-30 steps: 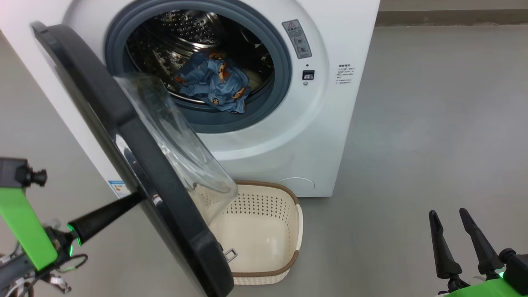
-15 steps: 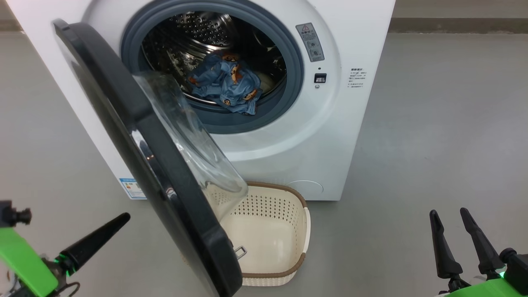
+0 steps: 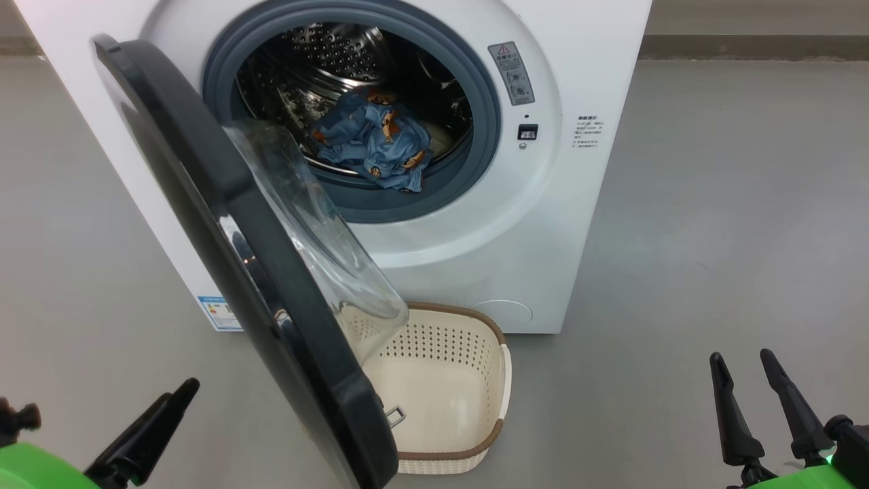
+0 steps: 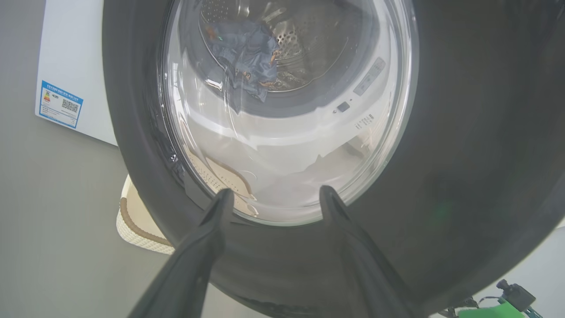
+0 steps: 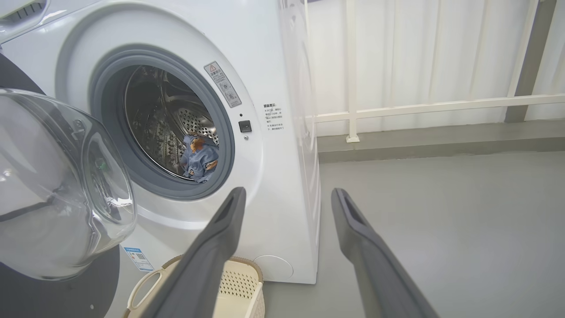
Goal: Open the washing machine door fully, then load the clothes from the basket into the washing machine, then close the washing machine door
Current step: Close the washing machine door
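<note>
My left tool (image 4: 274, 191) is spread, holding nothing, near the outside of the half-open washing machine door (image 4: 463, 132). My right tool (image 3: 740, 355) is spread too. The blue clothes (image 3: 377, 139) lie inside the washing machine (image 3: 584, 204).

The head camera sits high and looks forward and down on the big white front-loading washing machine (image 3: 577, 204), which takes the upper middle of the frame. The small cream perforated plastic basket (image 3: 441, 339) lies at lower centre. The left wrist camera is very near the large round glossy black door with its clear glass bowl (image 4: 463, 132) and faces through the glass into the drum. The right wrist camera sits low and farther back, looking roughly level, with the machine at frame left and a white metal railing (image 5: 441, 106) at upper right. All three views share the drum mouth and the light blue bear-print clothes (image 3: 380, 139) inside.
</note>
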Controlling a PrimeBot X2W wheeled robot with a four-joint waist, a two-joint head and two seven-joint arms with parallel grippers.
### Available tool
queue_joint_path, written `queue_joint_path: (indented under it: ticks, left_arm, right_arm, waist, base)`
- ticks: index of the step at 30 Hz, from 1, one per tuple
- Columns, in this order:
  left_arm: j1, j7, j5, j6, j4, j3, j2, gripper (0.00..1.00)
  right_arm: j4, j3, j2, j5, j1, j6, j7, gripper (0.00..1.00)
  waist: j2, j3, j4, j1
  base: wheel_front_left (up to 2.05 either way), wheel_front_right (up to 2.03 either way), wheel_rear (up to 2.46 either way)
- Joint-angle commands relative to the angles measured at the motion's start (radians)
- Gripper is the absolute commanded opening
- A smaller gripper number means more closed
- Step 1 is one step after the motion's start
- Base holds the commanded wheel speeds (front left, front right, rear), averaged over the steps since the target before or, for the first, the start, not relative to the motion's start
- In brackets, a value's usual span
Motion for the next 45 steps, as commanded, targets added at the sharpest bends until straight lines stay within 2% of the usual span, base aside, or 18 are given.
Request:
queue_joint_path:
  ticks: [1,13,16,21,26,32,37,45]
  left_arm:
    - [-0.022,-0.056,0.012,0.000,-0.014,0.027,0.044,1.00]
    - [0.026,-0.422,0.029,0.000,0.067,-0.129,0.110,1.00]
    - [0.029,-0.482,0.039,0.000,0.084,-0.162,0.121,1.00]
    - [0.026,-0.657,0.104,0.000,0.152,-0.243,0.156,1.00]
    - [0.009,-0.732,0.187,0.000,0.226,-0.285,0.168,1.00]
    - [0.008,-0.738,0.396,0.000,0.264,-0.163,0.099,1.00]
    - [0.033,-0.738,0.588,0.000,0.240,-0.079,0.030,1.00]
    - [0.081,-0.738,0.792,0.000,0.173,0.043,-0.068,1.00]
  right_arm:
    - [-0.028,0.014,-0.024,-0.013,-0.007,0.005,-0.008,1.00]
    - [-0.025,0.014,-0.029,-0.011,0.003,0.005,-0.008,1.00]
    - [-0.026,0.013,-0.030,-0.011,0.005,0.005,-0.008,1.00]
    - [-0.026,0.011,-0.031,-0.012,0.006,0.005,-0.008,1.00]
    - [-0.025,0.008,-0.031,-0.012,0.008,0.005,-0.008,1.00]
    - [-0.027,0.001,-0.032,-0.012,0.014,0.005,-0.008,1.00]
    - [-0.029,-0.007,-0.030,-0.013,0.018,0.005,-0.008,1.00]
    - [-0.029,-0.010,-0.027,-0.014,0.015,0.005,-0.008,1.00]
  waist:
    - [0.0000,-0.001,-0.002,0.0000]
    - [0.0000,-0.006,-0.021,0.0000]
    - [0.0000,-0.006,-0.025,0.0000]
    - [0.0000,-0.007,-0.035,0.0000]
    - [0.0000,-0.009,-0.050,0.0000]
    - [0.0000,-0.011,-0.068,0.0000]
    - [0.0000,-0.011,-0.081,0.0000]
    - [0.0000,-0.010,-0.092,0.0000]
  base:
    - [0.00,0.00,0.00]
    - [0.00,0.00,0.00]
    - [0.00,0.00,0.00]
    - [0.00,0.00,0.00]
    - [0.00,0.00,0.00]
    - [0.00,0.00,0.00]
    - [0.00,0.00,0.00]
    - [0.00,0.00,0.00]
